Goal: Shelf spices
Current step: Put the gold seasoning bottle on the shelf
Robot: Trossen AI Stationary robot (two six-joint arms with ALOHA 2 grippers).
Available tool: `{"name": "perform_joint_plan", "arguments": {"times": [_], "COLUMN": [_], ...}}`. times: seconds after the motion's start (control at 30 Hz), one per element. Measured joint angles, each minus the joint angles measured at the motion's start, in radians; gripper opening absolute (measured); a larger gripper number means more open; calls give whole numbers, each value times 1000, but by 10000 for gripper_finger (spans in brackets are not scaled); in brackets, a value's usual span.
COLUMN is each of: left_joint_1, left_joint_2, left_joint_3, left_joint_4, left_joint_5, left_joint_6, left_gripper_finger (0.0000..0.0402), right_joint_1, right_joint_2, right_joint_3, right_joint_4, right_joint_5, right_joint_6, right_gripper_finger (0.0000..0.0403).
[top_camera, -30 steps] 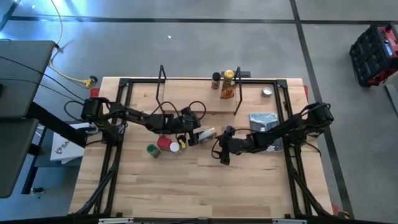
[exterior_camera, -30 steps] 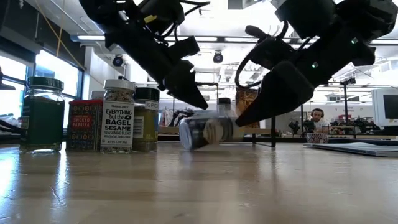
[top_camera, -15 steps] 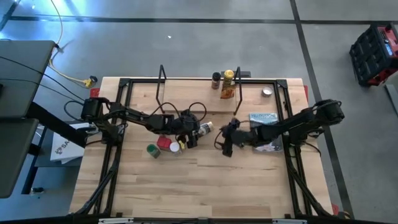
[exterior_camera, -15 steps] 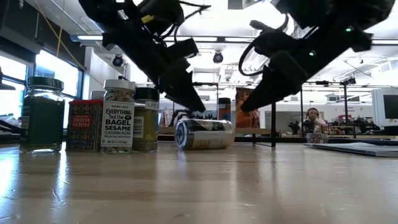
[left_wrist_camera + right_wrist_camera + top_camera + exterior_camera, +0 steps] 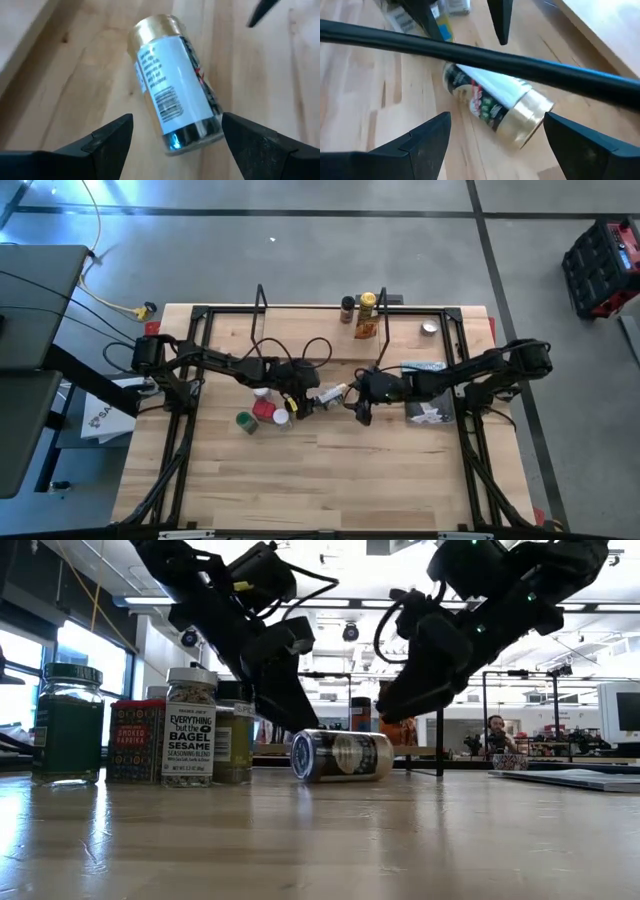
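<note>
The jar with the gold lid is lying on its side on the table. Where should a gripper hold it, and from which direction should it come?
Probably from above, closing across the middle of the jar's white-labelled body. It lies flat, so its round sides are free while the gold lid and the base face outward along the table. The left gripper is open on either side of the base end, and the right gripper is open too, near the lid end.

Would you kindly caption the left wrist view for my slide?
Left gripper, fingers open, poised over a gold-lidded spice jar lying on its side on the wooden table.

black cable partly hides the fallen jar's label in the right wrist view.
</note>
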Motion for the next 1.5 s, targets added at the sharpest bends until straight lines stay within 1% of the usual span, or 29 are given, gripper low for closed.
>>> {"name": "perform_joint_plan", "arguments": {"times": [0.07,0.13,0.2,0.27,0.33,0.4,0.47,0.5,0.57,0.67,0.83,0.93,1.03,1.1,1.2,1.27,1.4,1.5], "left_joint_1": [1,1,1,1,1,1,-6,-15,-44,-88,-136,-148,-147,-145,-137,-129,-103,-76], "left_joint_2": [0,0,0,0,0,0,0,0,-1,-1,2,33,109,179,285,341,428,471], "left_joint_3": [0,0,0,0,0,0,0,0,8,53,146,217,331,428,571,641,719,730], "left_joint_4": [10,27,34,37,44,53,78,90,104,78,-19,-80,-211,-338,-520,-604,-673,-691], "left_joint_5": [20,23,23,23,23,23,20,8,-54,-136,-240,-289,-292,-292,-291,-290,-291,-276], "left_joint_6": [0,0,0,0,0,-7,-9,-9,-18,-26,-52,-52,-53,-53,-53,-54,-61,-62], "left_gripper_finger": [300,300,300,300,300,300,300,300,300,300,300,300,300,300,300,300,300,300], "right_joint_1": [11,33,52,57,52,45,45,46,57,84,126,164,210,239,282,308,350,372], "right_joint_2": [0,0,2,2,18,43,51,50,38,23,3,3,3,2,2,2,2,2], "right_joint_3": [0,5,47,115,190,255,303,316,320,279,186,154,132,124,121,121,121,121], "right_joint_4": [-1,3,-34,-121,-252,-404,-518,-547,-580,-583,-589,-587,-570,-569,-570,-568,-569,-566], "right_joint_5": [-10,-6,-3,-16,-18,11,62,73,77,89,150,174,230,268,304,335,387,401], "right_joint_6": [-94,-224,-317,-380,-428,-456,-430,-403,-343,-259,-44,78,160,203,253,275,304,315], "right_gripper_finger": [312,312,312,312,312,312,312,312,312,312,312,312,312,312,312,312,312,312]}}
